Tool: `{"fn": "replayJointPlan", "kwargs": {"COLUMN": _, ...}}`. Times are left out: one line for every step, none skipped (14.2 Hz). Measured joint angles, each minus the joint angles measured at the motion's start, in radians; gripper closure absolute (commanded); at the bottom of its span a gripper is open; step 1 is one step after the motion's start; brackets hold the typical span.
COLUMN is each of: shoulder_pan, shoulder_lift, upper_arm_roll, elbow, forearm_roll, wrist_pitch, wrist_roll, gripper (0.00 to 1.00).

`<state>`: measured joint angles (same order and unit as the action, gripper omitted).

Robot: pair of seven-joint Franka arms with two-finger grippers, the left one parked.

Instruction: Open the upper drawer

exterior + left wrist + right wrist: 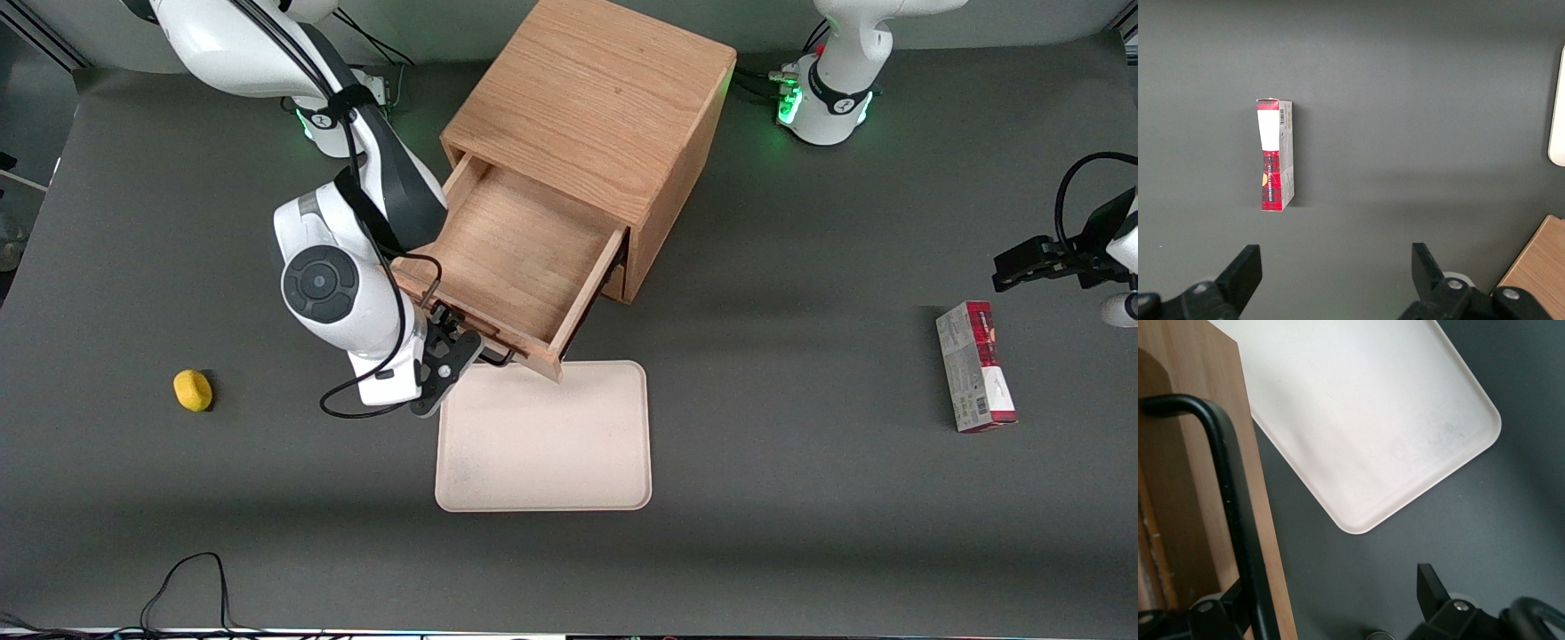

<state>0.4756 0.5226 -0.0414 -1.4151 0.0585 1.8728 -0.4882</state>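
The wooden cabinet (pixel 596 107) stands at the middle of the table. Its upper drawer (pixel 516 258) is pulled well out, showing plain wood inside. The lower drawer is hidden beneath it. The black wire handle (pixel 502 360) runs along the drawer front. My gripper (pixel 453 342) is at that front, open, its fingers astride the handle. In the right wrist view the handle bar (pixel 1231 487) lies against the drawer front (pixel 1185 487) and passes close by one finger (pixel 1238 603). The gripper (pixel 1335 600) is open wide, with nothing clamped.
A cream tray (pixel 542 436) lies on the grey table just in front of the open drawer, nearer the front camera; it also shows in the right wrist view (pixel 1358 420). A yellow object (pixel 193 389) lies toward the working arm's end. A red box (pixel 975 366) lies toward the parked arm's end.
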Motion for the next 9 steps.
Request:
{"fn": "replayJointPlan", "kwargs": {"shoulder_pan": -0.006, "shoulder_lift": 0.010, "upper_arm_roll": 0.000, "elbow": 0.018, "forearm_roll": 0.000, "wrist_pitch": -0.011, "wrist_roll": 0.000, "gripper": 0.00}}
{"fn": "replayJointPlan", "kwargs": {"shoulder_pan": -0.012, "shoulder_lift": 0.020, "upper_arm_roll": 0.000, "elbow": 0.036, "forearm_roll": 0.000, "wrist_pitch": -0.020, "wrist_roll": 0.000, "gripper": 0.00}}
{"fn": "replayJointPlan", "kwargs": {"shoulder_pan": -0.017, "shoulder_lift": 0.029, "upper_arm_roll": 0.000, "elbow": 0.057, "forearm_roll": 0.000, "wrist_pitch": -0.034, "wrist_roll": -0.005, "gripper": 0.00}}
{"fn": "replayJointPlan", "kwargs": {"shoulder_pan": -0.018, "shoulder_lift": 0.037, "upper_arm_roll": 0.001, "elbow": 0.070, "forearm_roll": 0.001, "wrist_pitch": -0.046, "wrist_roll": -0.013, "gripper": 0.00}}
{"fn": "replayJointPlan", "kwargs": {"shoulder_pan": -0.018, "shoulder_lift": 0.043, "upper_arm_roll": 0.001, "elbow": 0.077, "forearm_roll": 0.001, "wrist_pitch": -0.048, "wrist_roll": -0.023, "gripper": 0.00}}
{"fn": "replayJointPlan", "kwargs": {"shoulder_pan": -0.019, "shoulder_lift": 0.047, "upper_arm_roll": 0.001, "elbow": 0.083, "forearm_roll": 0.001, "wrist_pitch": -0.051, "wrist_roll": -0.032, "gripper": 0.00}}
{"fn": "replayJointPlan", "kwargs": {"shoulder_pan": -0.022, "shoulder_lift": 0.051, "upper_arm_roll": 0.001, "elbow": 0.088, "forearm_roll": 0.001, "wrist_pitch": -0.052, "wrist_roll": -0.036, "gripper": 0.00}}
{"fn": "replayJointPlan", "kwargs": {"shoulder_pan": -0.026, "shoulder_lift": 0.057, "upper_arm_roll": 0.002, "elbow": 0.095, "forearm_roll": 0.001, "wrist_pitch": -0.055, "wrist_roll": -0.038, "gripper": 0.00}}
{"fn": "replayJointPlan", "kwargs": {"shoulder_pan": -0.031, "shoulder_lift": 0.061, "upper_arm_roll": 0.002, "elbow": 0.099, "forearm_roll": 0.001, "wrist_pitch": -0.055, "wrist_roll": -0.040, "gripper": 0.00}}
